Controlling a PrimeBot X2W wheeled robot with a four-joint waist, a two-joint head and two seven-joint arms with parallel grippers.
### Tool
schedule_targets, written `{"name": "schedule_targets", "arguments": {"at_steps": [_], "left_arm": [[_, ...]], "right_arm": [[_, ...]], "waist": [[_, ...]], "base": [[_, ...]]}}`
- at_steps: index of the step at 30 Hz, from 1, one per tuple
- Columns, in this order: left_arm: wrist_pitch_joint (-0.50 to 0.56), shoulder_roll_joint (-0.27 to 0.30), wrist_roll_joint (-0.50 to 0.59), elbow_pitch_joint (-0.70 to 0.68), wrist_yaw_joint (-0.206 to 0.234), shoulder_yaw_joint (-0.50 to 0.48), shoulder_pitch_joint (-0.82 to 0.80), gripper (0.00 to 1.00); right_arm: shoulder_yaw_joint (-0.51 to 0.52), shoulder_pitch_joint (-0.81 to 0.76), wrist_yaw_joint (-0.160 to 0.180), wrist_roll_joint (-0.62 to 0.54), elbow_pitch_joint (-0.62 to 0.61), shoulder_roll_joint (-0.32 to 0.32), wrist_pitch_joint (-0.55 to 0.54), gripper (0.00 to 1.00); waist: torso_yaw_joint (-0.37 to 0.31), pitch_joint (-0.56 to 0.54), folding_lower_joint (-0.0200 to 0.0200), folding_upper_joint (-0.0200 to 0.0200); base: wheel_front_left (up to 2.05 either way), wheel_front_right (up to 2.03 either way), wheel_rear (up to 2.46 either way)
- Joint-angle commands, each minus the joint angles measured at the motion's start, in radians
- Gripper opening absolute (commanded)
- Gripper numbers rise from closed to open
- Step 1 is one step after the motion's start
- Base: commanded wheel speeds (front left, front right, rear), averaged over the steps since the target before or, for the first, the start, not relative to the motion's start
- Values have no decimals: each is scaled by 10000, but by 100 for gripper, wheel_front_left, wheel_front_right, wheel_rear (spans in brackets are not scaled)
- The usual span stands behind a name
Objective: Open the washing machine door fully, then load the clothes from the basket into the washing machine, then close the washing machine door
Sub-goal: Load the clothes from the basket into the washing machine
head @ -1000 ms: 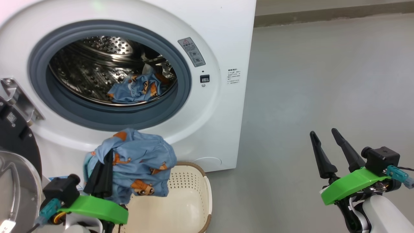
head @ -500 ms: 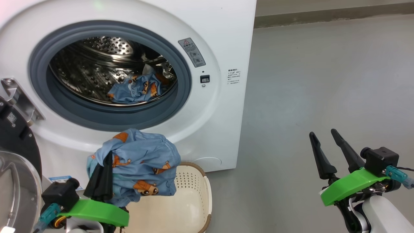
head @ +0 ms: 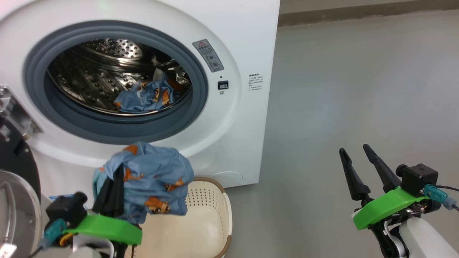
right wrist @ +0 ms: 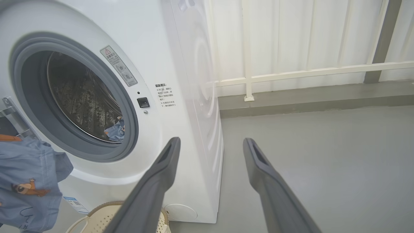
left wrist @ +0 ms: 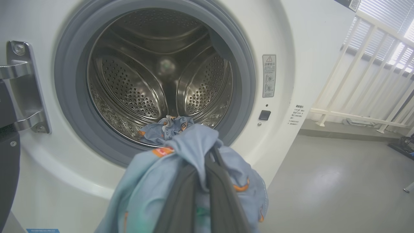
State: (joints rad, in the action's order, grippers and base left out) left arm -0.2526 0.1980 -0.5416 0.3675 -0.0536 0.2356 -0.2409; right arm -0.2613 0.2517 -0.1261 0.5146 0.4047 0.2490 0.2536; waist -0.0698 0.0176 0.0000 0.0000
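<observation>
Left gripper [head: 116, 179] clamped on blue cartoon-print garment [head: 154, 182], lifted above cream basket [head: 211, 200], below washing machine [head: 233, 118] opening. More blue clothes [head: 145, 98] in drum. Right gripper [head: 355, 161] jaws wide, empty, over floor.

1. The washing machine door [head: 16, 168] runs off the head view's left edge.
2. The blue garment [head: 154, 179] hides the left side of the basket [head: 211, 211].
3. Print on the warning label [head: 208, 55] is too small to read.

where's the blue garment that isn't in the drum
Head view, lower left: the blue garment is clamped in the left gripper, above the basket, below the opening of the washing machine.
</observation>
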Motion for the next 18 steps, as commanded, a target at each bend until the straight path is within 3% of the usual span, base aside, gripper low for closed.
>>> {"name": "schedule_targets", "arguments": {"at_steps": [1, 18], "left_arm": [[-91, 179, 198, -132, -99, -399, -737, 0], [-91, 325, 821, 2017, -439, -1159, -3756, 0]], "right_arm": [[-235, 76, -46, 226, -210, 106, 82, 100], [-331, 643, -46, 12, -360, 71, 82, 100]], "waist": [[-87, 122, 0, 0], [-1065, 1441, 0, 0]], "base": [[0, 0, 0], [0, 0, 0]]}}
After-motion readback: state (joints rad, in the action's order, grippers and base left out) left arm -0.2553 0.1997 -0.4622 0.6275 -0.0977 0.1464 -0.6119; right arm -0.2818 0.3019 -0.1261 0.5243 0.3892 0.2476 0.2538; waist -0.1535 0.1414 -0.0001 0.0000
